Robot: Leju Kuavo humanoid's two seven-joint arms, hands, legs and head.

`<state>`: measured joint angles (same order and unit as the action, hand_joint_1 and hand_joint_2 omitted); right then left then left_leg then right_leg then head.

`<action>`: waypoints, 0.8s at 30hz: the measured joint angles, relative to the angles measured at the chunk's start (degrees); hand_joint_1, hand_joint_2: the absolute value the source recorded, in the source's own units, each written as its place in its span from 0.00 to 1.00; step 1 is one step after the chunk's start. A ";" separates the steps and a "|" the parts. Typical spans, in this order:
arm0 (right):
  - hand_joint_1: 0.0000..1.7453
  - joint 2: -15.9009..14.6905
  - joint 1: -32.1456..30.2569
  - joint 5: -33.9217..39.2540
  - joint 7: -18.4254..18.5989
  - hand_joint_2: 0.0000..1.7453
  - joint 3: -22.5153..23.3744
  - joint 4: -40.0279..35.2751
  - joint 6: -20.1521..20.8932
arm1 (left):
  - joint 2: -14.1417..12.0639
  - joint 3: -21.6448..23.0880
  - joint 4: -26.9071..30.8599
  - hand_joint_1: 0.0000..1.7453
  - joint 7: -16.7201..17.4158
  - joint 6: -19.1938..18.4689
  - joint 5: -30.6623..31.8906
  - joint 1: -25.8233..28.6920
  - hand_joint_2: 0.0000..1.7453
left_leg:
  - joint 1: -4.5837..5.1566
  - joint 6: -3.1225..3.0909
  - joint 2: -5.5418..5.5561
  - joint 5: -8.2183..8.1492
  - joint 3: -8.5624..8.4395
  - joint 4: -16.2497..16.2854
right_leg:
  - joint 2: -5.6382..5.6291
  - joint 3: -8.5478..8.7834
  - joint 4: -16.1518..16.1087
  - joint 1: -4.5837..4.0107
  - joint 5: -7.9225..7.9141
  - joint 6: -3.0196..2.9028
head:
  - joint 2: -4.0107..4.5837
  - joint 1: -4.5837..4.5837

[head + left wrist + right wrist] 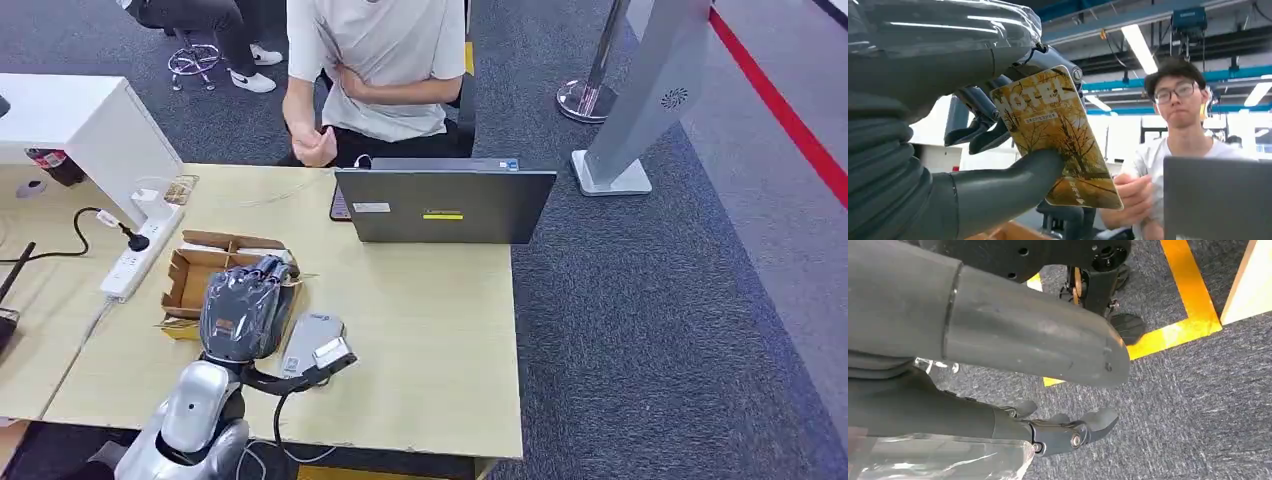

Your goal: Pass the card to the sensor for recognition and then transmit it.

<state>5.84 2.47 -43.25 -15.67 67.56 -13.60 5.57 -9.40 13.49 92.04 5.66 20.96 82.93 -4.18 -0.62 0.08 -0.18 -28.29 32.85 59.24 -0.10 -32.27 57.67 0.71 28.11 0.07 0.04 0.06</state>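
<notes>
My left hand [240, 305], wrapped in clear plastic, hovers above the wooden table [430, 330], over the edge of a cardboard box [195, 270]. In the left wrist view my left hand [978, 150] pinches a yellow hotel card [1058, 145] between thumb and fingers, and the card stands upright. A flat grey card sensor [308, 332] lies on the table just right of the hand. My right hand [1013, 345] hangs over the carpet with its fingers [1073, 432] apart and nothing in them.
A person [380, 70] sits behind the table, one hand raised near a grey laptop [445, 205] whose back faces me. A white power strip [135, 255] with a black cable lies left of the box. A grey stand [640, 100] is on the carpet at right.
</notes>
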 joint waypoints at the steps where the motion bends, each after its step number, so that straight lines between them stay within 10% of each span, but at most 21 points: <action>1: 0.00 0.00 0.01 -0.13 0.00 0.00 0.00 0.02 0.02 | 0.00 -0.61 0.02 1.00 0.02 -0.02 0.00 -0.62 1.00 | -0.01 0.00 0.00 0.00 0.00 0.00 | 0.00 0.00 0.00 0.00 0.00 0.00 | 0.00 0.00; 16: 0.00 0.00 0.61 -4.02 0.79 0.00 -0.55 0.42 0.07 | -4.20 -10.71 -16.05 1.00 3.02 0.15 3.41 -20.94 1.00 | -0.01 0.11 0.08 0.20 0.01 0.00 | 0.08 -0.03 0.14 -0.01 -0.09 -0.13 | 0.00 -0.06; 17: 0.00 0.00 0.69 -4.13 0.81 0.00 -0.68 0.50 0.07 | -4.26 -10.87 -16.91 0.00 3.04 0.15 3.41 -21.48 1.00 | -0.01 0.11 0.07 0.20 0.01 0.00 | 0.06 -0.04 0.14 -0.01 -0.09 -0.13 | 0.00 -0.04; 24: 0.00 0.09 0.83 -4.20 0.94 0.00 -0.72 0.85 0.15 | -4.20 -10.95 -19.82 0.00 2.40 -3.50 2.27 -23.18 1.00 | 0.00 0.10 0.03 0.19 0.03 0.00 | 0.02 -0.07 0.13 -0.01 -0.09 -0.12 | 0.00 -0.06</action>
<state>5.92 3.30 -47.45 -14.73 66.84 -12.74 5.73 -13.59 2.54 72.21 8.07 17.46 85.20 -27.36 -0.63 0.18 -0.15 -28.10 32.89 59.25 -0.07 -32.34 57.79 0.71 28.02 -0.05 0.04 0.00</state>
